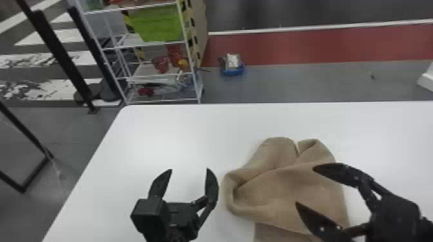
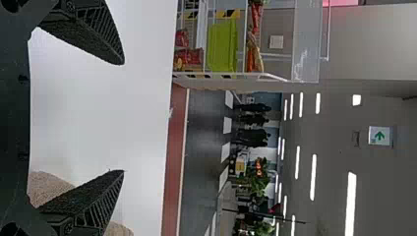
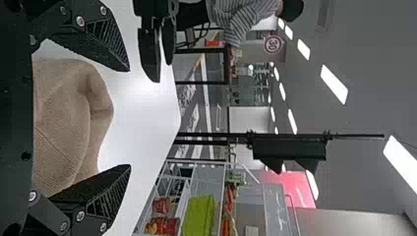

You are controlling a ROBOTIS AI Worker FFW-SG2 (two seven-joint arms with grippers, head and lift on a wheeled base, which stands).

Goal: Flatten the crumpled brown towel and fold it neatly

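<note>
Nearest us is our right gripper (image 1: 306, 186), jaws spread wide and empty, hanging over the right side of the brown towel (image 1: 290, 190). Our left gripper (image 1: 189, 170) is also spread with nothing in it, over bare tabletop (image 1: 177, 138) between the towel and the left edge. The towel sits well in from the far-left corner, doubled over itself, with a fat roll on its left side and a notch at the end facing the far edge.

We're at the flattening stage, imo, so no folding till it lies flat. We'd pinch just the top layer at that roll with the left, grab a loose bit by the notch with the right, then pull apart slow and low. Grab both layers and we probably just drag the whole bundle, lol.
</note>
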